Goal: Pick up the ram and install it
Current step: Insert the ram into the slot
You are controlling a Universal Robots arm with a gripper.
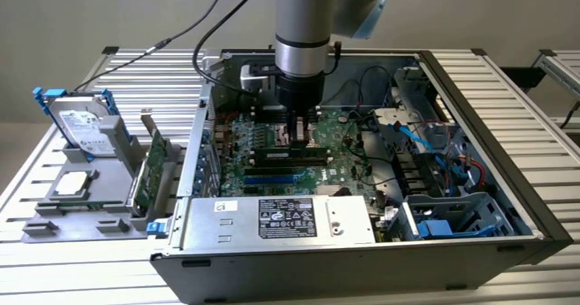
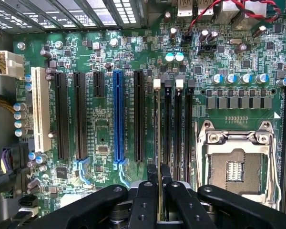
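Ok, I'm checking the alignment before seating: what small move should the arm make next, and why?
Probably ease straight down. The gripper is shut on the ram, held edge-on, and it appears lined up over the slot with the white latch; no sideways shift seems needed.

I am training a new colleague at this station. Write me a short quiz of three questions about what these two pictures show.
1. True or false: the gripper is shut on the ram.
2. Multiple choice: on the motherboard, the ram is lined up with
A) the processor socket
B) one of the black memory slots
C) the blue expansion slot
3. Fill in the word: the hard drive stands in the grey tray outside the case, on the exterior view's ____.

Key: 1 true; 2 B; 3 left.
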